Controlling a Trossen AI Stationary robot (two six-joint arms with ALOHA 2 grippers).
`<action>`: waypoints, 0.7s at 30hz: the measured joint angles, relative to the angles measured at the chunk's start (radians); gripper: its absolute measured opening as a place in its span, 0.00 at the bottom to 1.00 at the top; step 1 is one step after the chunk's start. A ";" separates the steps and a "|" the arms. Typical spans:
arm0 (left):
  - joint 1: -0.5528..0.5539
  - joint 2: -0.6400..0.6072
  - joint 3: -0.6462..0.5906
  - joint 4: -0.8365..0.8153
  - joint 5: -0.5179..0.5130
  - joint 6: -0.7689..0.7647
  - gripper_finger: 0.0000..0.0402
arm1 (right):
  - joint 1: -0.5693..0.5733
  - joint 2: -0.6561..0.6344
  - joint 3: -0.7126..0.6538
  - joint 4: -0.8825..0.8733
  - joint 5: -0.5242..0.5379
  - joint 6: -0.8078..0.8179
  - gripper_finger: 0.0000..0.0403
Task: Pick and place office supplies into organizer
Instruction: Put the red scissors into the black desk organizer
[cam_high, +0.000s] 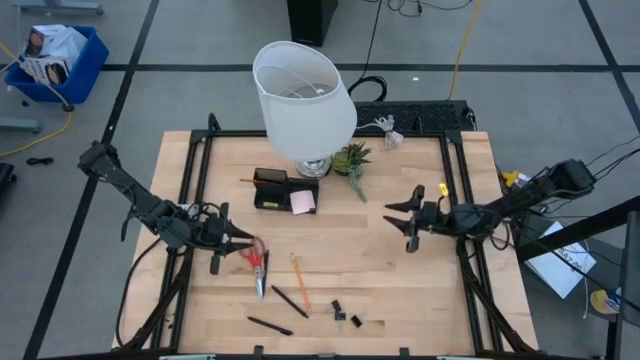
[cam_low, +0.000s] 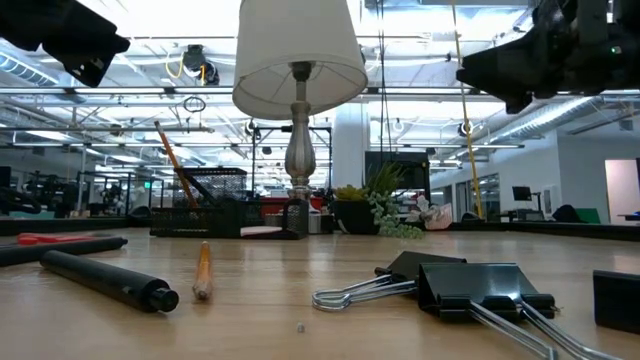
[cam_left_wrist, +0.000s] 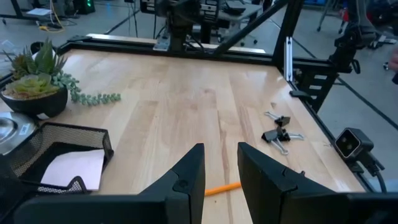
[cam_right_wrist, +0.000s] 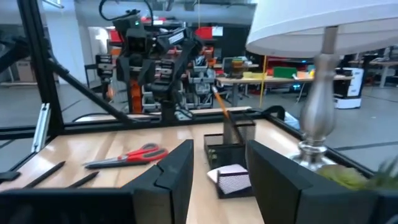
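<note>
Starting nearest me, I see black clips (cam_high: 345, 318) and black pens (cam_high: 289, 301) along the near edge, an orange pencil (cam_high: 299, 280) just beyond. My left gripper (cam_high: 243, 250) hovers beside the red-handled scissors (cam_high: 258, 267), fingers apart, empty. My right gripper (cam_high: 400, 219) hangs mid-right, fingers apart. Farther back, the organizer (cam_high: 271, 188) holds a pink sticky-note pad (cam_high: 303, 202) beside the lamp (cam_high: 303, 98).

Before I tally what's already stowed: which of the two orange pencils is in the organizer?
The orange pencil sticking out of the black organizer beside the lamp base. The other orange pencil lies flat on the table, between scissors and clips.
</note>
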 joint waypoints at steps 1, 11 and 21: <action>0.000 0.000 0.000 0.000 0.003 0.001 0.24 | -0.005 -0.024 -0.008 -0.016 0.000 -0.001 0.35; 0.000 0.000 0.000 -0.045 0.026 0.002 0.24 | -0.017 -0.170 -0.095 -0.054 0.139 -0.029 0.35; 0.000 0.000 0.000 -0.092 0.164 0.002 0.24 | -0.017 -0.172 -0.097 -0.053 0.150 -0.031 0.35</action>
